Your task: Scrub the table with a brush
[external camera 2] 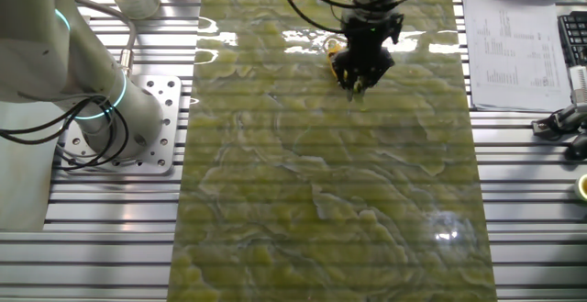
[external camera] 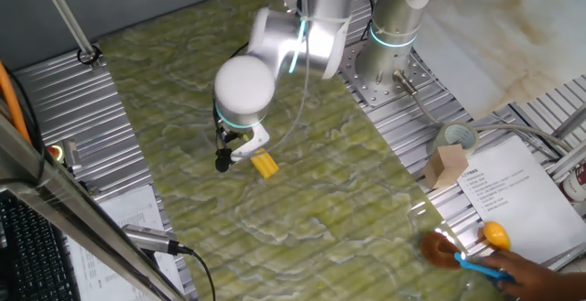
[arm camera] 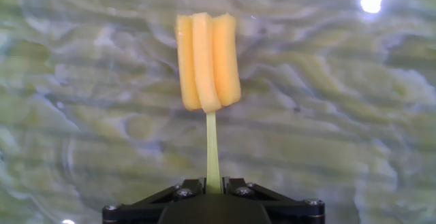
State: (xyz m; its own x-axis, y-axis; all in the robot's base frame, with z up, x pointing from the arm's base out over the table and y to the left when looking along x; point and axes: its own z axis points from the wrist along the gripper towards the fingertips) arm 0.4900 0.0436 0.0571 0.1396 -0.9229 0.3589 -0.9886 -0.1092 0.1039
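The yellow brush fills the hand view: its blocky head points away from me and its thin handle runs down between my jaws. My gripper is shut on that handle. In one fixed view the gripper hangs low over the green marbled table, the brush head at or just above the surface. In the other fixed view the gripper stands over the far part of the table, and only a yellow bit of the brush shows beside it.
Ribbed grey metal panels flank the table. The arm's base stands to one side. A tape roll, a small cardboard box, a printed sheet, an orange ball and a blue-handled item lie nearby.
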